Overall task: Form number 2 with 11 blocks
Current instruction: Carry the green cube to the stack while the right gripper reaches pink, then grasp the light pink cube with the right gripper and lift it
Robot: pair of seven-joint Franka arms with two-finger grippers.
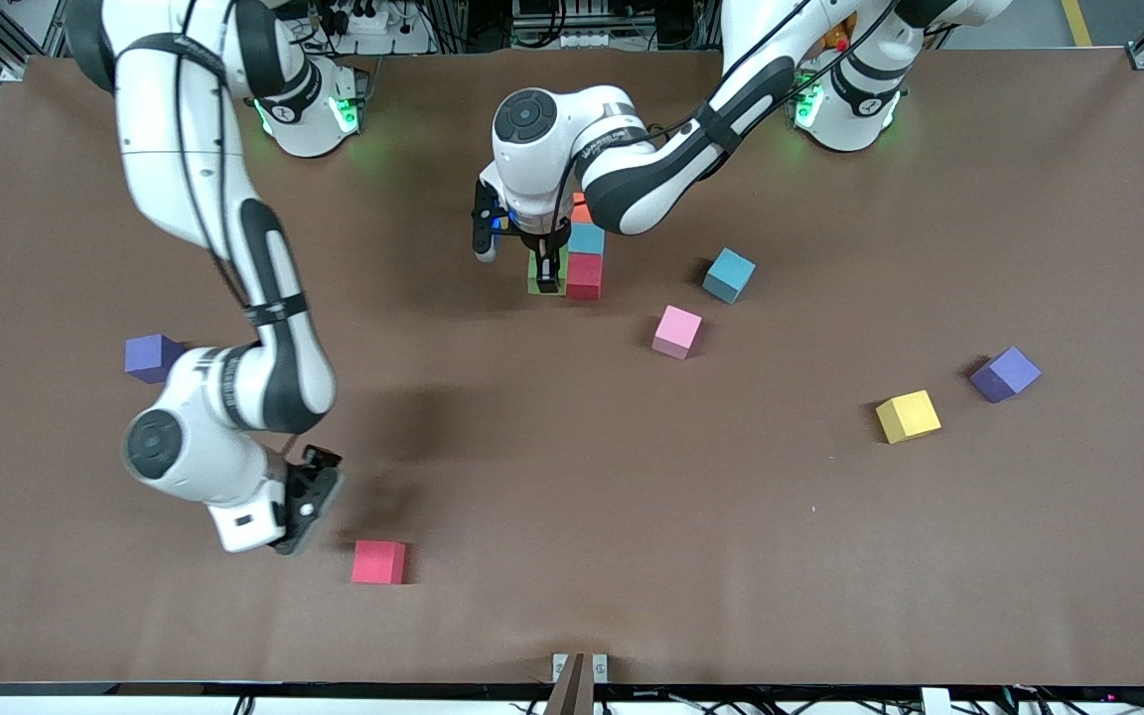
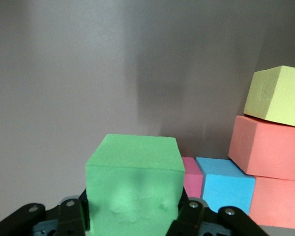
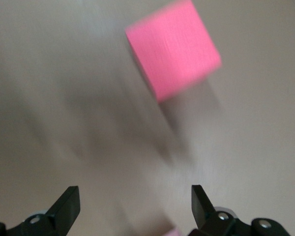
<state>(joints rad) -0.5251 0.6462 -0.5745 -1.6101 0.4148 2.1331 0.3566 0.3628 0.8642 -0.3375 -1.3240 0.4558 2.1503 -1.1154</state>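
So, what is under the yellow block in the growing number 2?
Under the yellow block sits an orange block, with another orange one below it in the left wrist view. In the front view, the left arm covers that part.

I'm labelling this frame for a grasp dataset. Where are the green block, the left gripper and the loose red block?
green block (image 2: pixel 132 187), left wrist view, its front face.
left gripper (image 2: pixel 132 216), left wrist view, midway between its fingertips.
loose red block (image 1: pixel 378 562), front view, its top face.
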